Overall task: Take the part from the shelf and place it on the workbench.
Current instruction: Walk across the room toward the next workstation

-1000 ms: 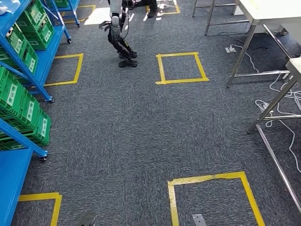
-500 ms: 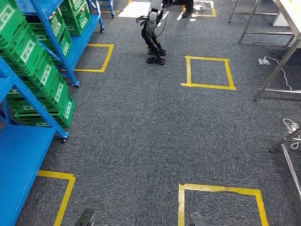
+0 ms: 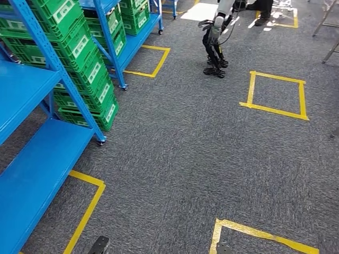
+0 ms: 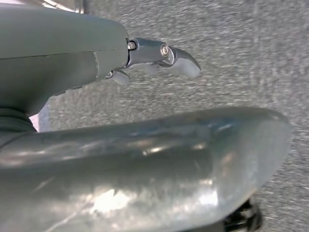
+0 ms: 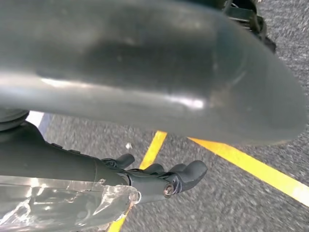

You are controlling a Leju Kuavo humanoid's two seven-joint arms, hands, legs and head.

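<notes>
I see the blue shelf [image 3: 47, 100] ahead-left with green bins [image 3: 86, 58] on it; can't pick out the part. Left hand [image 4: 160, 55] nearer it, right hand [image 5: 160, 181] hanging, both empty, fingers loosely extended.

robot test lab or warehouse-style workshop, blue steel shelving [image 3: 44, 79] on castors, stacked green labelled bins [image 3: 86, 58], grey carpet floor [image 3: 180, 159] marked with yellow tape squares [image 3: 276, 95], another legged robot [image 3: 215, 42] standing further down the floor
</notes>
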